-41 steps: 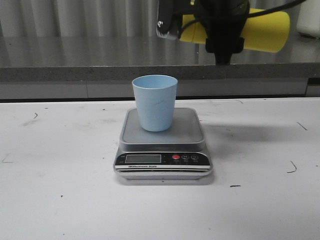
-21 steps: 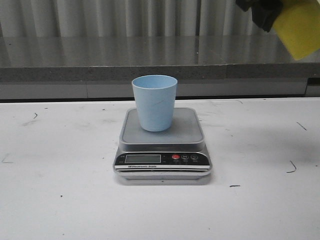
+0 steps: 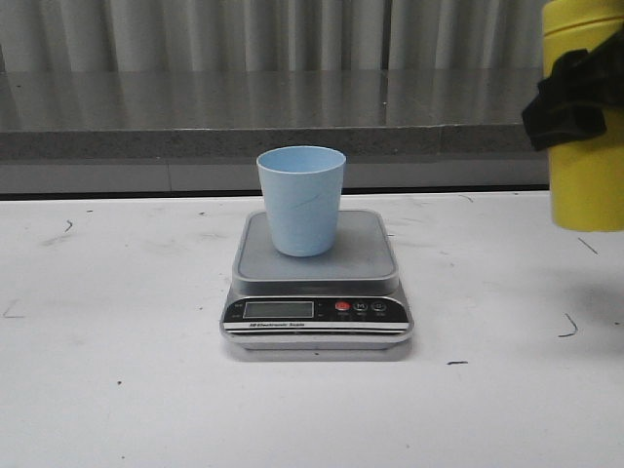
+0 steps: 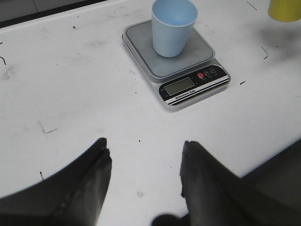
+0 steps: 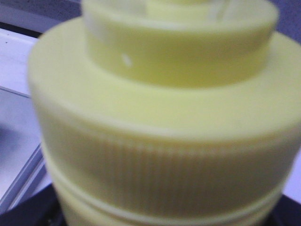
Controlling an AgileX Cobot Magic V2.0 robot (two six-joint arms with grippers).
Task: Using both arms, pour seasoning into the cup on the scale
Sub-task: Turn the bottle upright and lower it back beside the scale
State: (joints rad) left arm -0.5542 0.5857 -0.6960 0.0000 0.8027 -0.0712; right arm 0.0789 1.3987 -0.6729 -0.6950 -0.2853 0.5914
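The light blue cup [image 3: 301, 200] stands upright on the grey platform of the silver scale [image 3: 366, 255] at the table's middle. My right gripper [image 3: 570, 97] is shut on the yellow seasoning bottle [image 3: 585, 185] and holds it upright in the air at the far right, clear of the table. The right wrist view is filled by the bottle's ribbed yellow top [image 5: 160, 141]; its nozzle is out of view. My left gripper [image 4: 145, 143] is open and empty above bare table, well in front of the cup [image 4: 173, 28] and scale [image 4: 200, 52]. The bottle's base [image 4: 284, 9] shows there too.
A grey counter ledge [image 3: 195, 136] runs along the back of the white table [image 3: 117, 370], with a corrugated wall behind it. The table top carries small dark scuff marks.
The bottle lay horizontal high above the cup a second ago. My right gripper has carried it to the right and down, and turned it upright.
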